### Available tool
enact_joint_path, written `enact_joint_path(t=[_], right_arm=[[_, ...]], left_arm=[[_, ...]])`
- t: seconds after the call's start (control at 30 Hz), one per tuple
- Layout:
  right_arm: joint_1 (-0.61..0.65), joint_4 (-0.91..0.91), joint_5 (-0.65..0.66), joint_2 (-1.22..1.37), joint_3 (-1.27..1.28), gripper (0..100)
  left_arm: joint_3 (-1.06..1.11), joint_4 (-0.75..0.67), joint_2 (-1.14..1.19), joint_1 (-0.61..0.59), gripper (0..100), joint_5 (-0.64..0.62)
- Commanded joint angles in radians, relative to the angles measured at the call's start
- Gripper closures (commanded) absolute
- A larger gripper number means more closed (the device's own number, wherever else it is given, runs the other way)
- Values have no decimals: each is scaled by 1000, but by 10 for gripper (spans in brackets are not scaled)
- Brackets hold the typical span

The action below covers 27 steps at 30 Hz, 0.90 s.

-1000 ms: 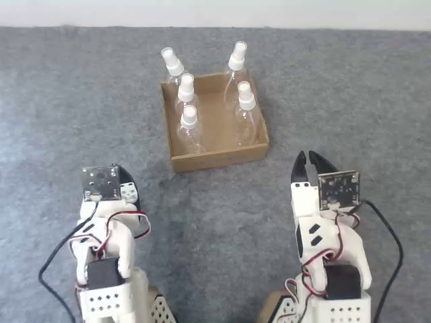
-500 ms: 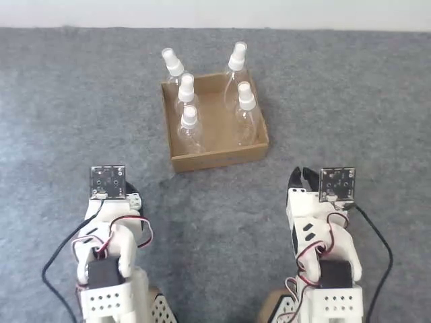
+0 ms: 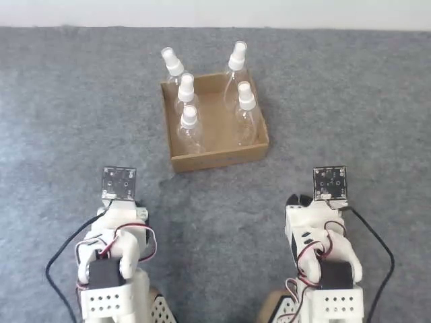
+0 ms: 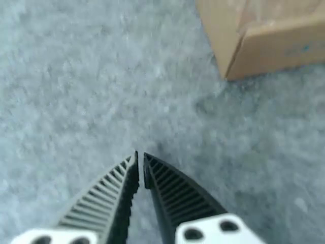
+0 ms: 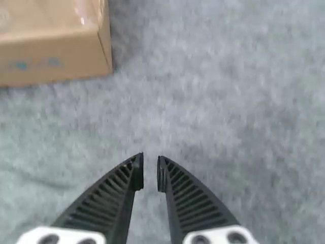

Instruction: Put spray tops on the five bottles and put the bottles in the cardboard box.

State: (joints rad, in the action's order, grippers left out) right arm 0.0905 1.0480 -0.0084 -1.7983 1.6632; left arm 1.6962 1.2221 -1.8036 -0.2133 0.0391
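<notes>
You're looking at what reads as a finished job. All five bottles wear white spray tops, and they cluster at the cardboard box [image 3: 215,160]. The front-left bottle [image 3: 190,126] and the front-right bottle [image 3: 246,111] stand plainly inside the box walls, and the middle-left bottle [image 3: 185,91] stands just behind the front-left one, also inside. The back-left bottle [image 3: 172,62] and the back-right bottle [image 3: 236,57] show their tops right over the box's far corners. From this angle you can't be sure whether their bases sit inside the far wall or just beyond it, so check that before you call it done.

Your left gripper [image 4: 140,162] hovers over the grey carpet [image 3: 350,101], well apart from the box's near-left corner. Its jaws are all but closed, tips nearly meeting, with nothing between them. Your right gripper [image 5: 150,168] hangs off the near-right corner, also well clear, with only a thin slit between the jaws and nothing in its grasp.

No loose tops or stray bottles lie on the carpet around the box, so by my reading only those two far-corner bottles remain in question.
</notes>
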Motion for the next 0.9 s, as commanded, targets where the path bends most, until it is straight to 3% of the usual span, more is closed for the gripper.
enact_joint_path(t=[0.0, 0.33, 0.87], right_arm=[[-8, 91, 2, -16, 20, 992], [-8, 260, 0, -16, 20, 992], [-4, 257, 0, -16, 20, 992]], left_arm=[[-12, 40, -21, 5, 986, 8], [-12, 41, -21, 2, 986, 8], [-12, 41, -21, 2, 986, 6]])
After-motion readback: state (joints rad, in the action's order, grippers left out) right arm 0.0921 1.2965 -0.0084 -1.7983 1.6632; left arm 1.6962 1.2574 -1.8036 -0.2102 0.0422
